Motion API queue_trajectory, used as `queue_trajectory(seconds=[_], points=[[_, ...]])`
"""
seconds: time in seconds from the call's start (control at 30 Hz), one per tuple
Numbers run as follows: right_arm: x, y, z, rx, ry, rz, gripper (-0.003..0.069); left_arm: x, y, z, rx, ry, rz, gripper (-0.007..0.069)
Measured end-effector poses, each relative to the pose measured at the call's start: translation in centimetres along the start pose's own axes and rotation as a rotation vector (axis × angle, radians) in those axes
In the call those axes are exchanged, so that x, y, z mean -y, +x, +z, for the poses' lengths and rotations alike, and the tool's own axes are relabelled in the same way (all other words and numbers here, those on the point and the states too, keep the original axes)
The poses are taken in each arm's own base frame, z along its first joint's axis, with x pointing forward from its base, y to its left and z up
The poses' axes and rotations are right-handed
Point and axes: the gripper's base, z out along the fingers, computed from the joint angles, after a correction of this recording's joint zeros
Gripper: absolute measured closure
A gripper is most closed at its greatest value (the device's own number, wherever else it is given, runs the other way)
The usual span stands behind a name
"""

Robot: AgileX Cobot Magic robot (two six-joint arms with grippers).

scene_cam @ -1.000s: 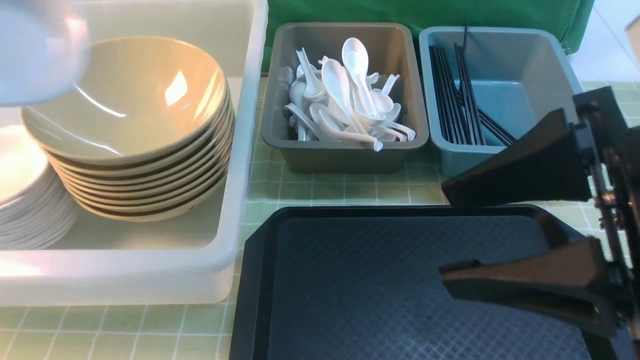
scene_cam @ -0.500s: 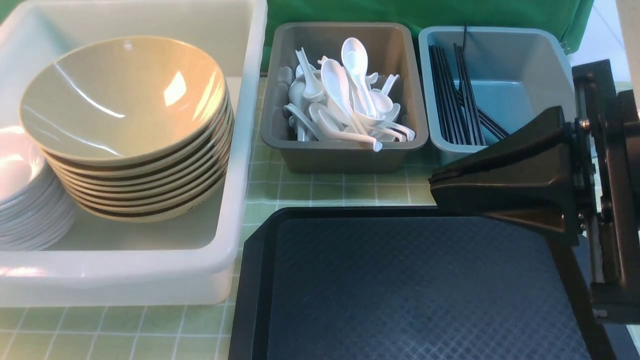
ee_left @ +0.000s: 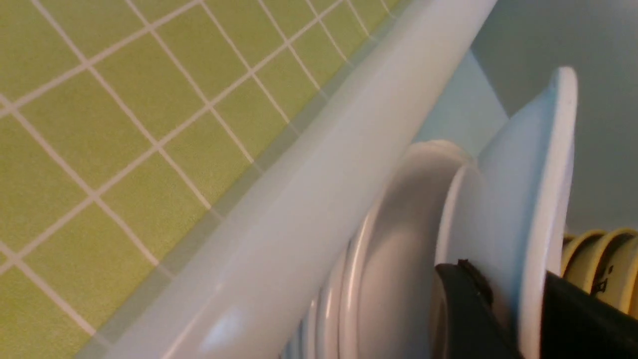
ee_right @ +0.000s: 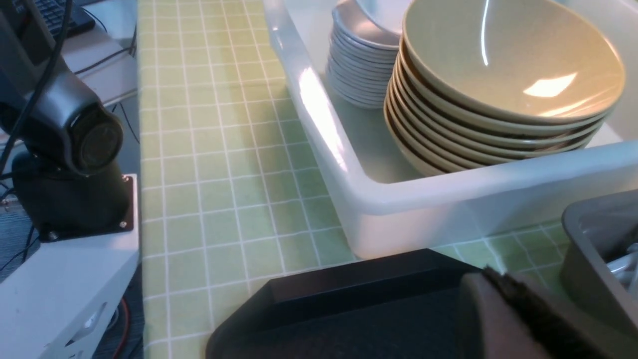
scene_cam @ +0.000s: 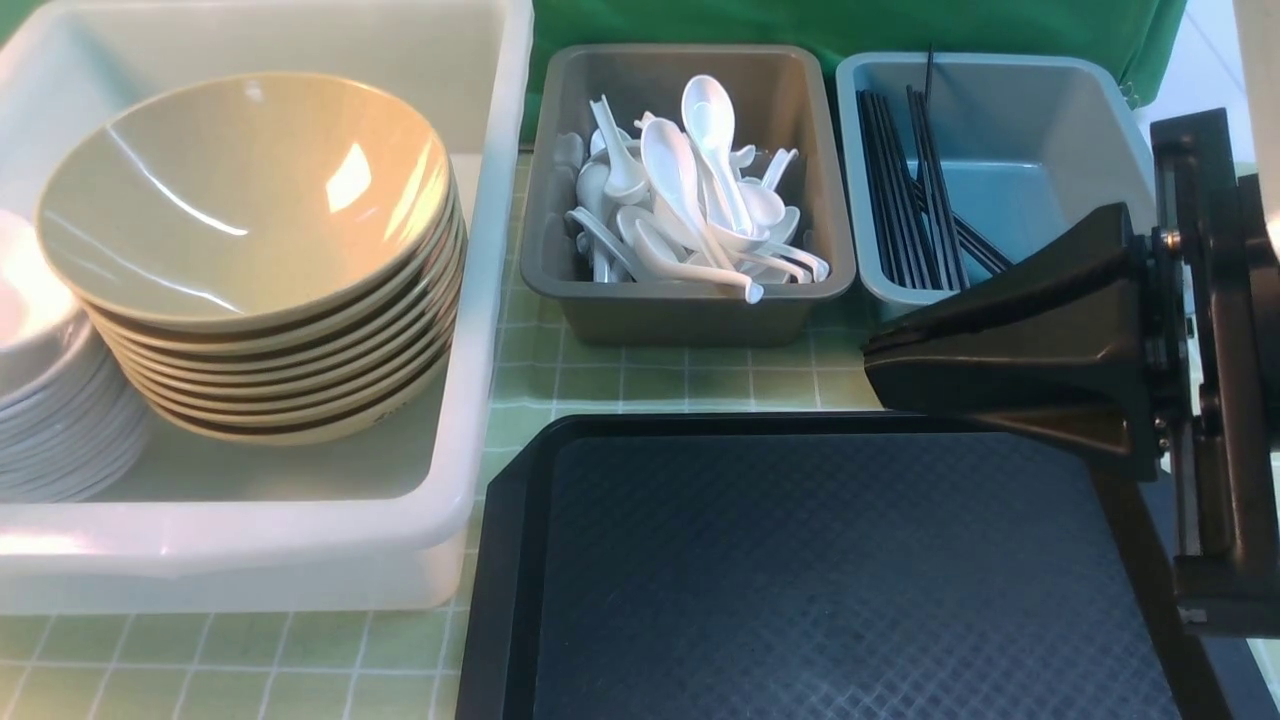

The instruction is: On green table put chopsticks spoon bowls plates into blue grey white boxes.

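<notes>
Right gripper (scene_cam: 880,375), open before, now apparently closed, empty.

I see a green checked tablecloth (scene_cam: 650,380) under everything, a green curtain (scene_cam: 850,25) behind it, bright floor beyond its right corner.

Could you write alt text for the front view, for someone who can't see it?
A shut black right pincer hovers above an empty black tray. Behind: white box with bowls, grey box of spoons, blue box of chopsticks.
</notes>
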Motion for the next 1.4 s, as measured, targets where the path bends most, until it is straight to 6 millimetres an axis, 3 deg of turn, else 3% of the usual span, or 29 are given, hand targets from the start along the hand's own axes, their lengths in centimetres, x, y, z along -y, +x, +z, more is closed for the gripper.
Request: queue_trajectory(seconds=[0.2, 0.23, 0.33, 0.47, 0.6, 0.7, 0.77, 0.83, 0.9, 1.03, 1.07, 1.1, 1.2, 1.3, 1.37, 1.4], points=[[0.0, 0.0, 0.0, -0.001, 0.001, -0.001, 0.0635, 0.0, 0.4, 0.0, -0.040, 0.005, 0.000, 0.0329], [0.0, 0.0, 0.0, -0.001, 0.001, -0.001, 0.0634, 0.1, 0.5, -0.1, -0.059, 0.005, 0.003, 0.0264], [0.0, 0.0, 0.0, -0.001, 0.001, -0.001, 0.0634, 0.1, 0.7, -0.2, -0.071, -0.006, 0.024, 0.0193], [0.1, 0.1, 0.0, -0.008, 0.006, -0.009, 0.0634, 0.5, 0.2, -1.2, -0.088, -0.080, 0.105, 0.0043], [0.3, 0.2, 0.0, -0.022, 0.030, -0.015, 0.0632, 1.4, -0.5, -2.6, -0.070, -0.144, 0.181, -0.0012], [0.8, 0.4, 0.0, -0.048, 0.089, 0.011, 0.0629, 4.1, -0.9, -4.5, -0.015, -0.134, 0.297, -0.0013], [1.3, 0.6, 0.0, -0.068, 0.135, 0.030, 0.0627, 5.9, -0.9, -5.6, 0.019, -0.108, 0.364, -0.0008], [2.1, 1.1, 0.1, -0.114, 0.217, 0.055, 0.0622, 9.6, -0.2, -7.5, 0.056, -0.036, 0.497, -0.0006], [3.0, 1.7, -0.2, -0.155, 0.294, 0.114, 0.0622, 13.4, 2.2, -8.4, 0.009, 0.085, 0.665, -0.0001], [5.3, 3.1, -1.7, -0.220, 0.473, 0.265, 0.0620, 18.2, 7.8, -9.5, -0.135, 0.289, 0.934, 0.0081], [5.6, 3.3, -2.0, -0.226, 0.499, 0.300, 0.0619, 18.3, 8.1, -9.5, -0.141, 0.297, 0.947, 0.0093], [6.3, 3.9, -2.7, -0.245, 0.551, 0.364, 0.0617, 19.2, 9.8, -10.1, -0.181, 0.337, 1.023, 0.0135], [7.2, 5.3, -4.6, -0.266, 0.655, 0.486, 0.0615, 19.7, 12.4, -11.7, -0.227, 0.372, 1.111, 0.0265], [5.9, 7.1, -6.2, -0.230, 0.738, 0.530, 0.0613, 18.9, 14.5, -13.8, -0.223, 0.406, 1.143, 0.0424], [5.1, 7.7, -6.6, -0.195, 0.765, 0.517, 0.0613, 18.3, 15.2, -14.7, -0.213, 0.427, 1.146, 0.0489], [3.8, 8.6, -7.0, -0.151, 0.791, 0.495, 0.0612, 17.5, 15.9, -15.8, -0.191, 0.446, 1.141, 0.0549]])
